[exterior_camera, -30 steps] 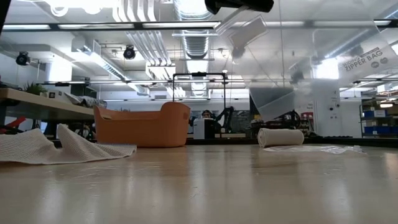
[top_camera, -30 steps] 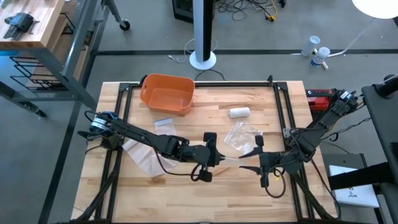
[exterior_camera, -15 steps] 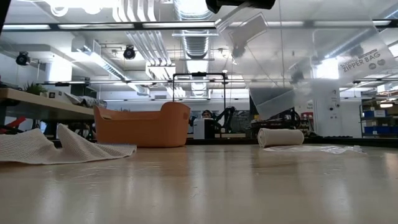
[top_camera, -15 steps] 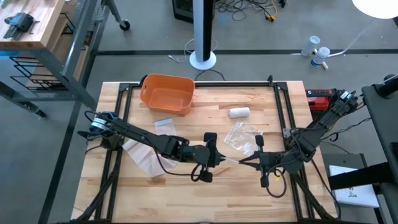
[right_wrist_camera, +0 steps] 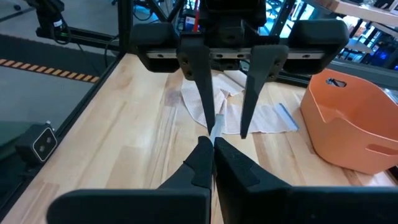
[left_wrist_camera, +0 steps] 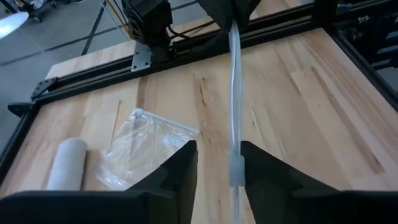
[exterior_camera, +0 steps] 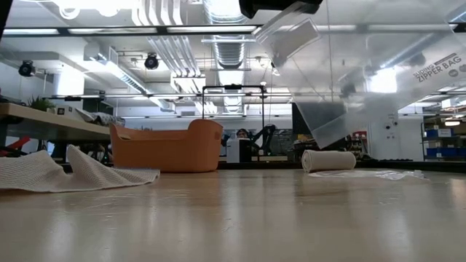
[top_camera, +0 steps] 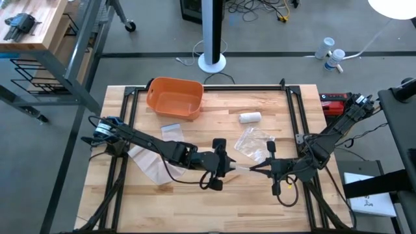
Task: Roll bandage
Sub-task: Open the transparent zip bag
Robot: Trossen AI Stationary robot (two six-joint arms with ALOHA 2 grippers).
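The right gripper (right_wrist_camera: pixel 212 147) is pinched tight on the thin edge of a clear, shiny plastic bag (exterior_camera: pixel 364 80). The left gripper (left_wrist_camera: pixel 217 152) is open around that same edge, not squeezing it. The bag has just tipped and swung higher, so maybe it is being opened. The soft, round white bandage roll (top_camera: pixel 249 117) lies well apart on the wooden table (top_camera: pixel 195 201).

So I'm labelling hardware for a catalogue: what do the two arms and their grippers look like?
Both arms are black and jointed, with black cables looping beside them. The left gripper has two long tapered black fingers on a wide black bar. The right gripper has black wedge-shaped fingers.
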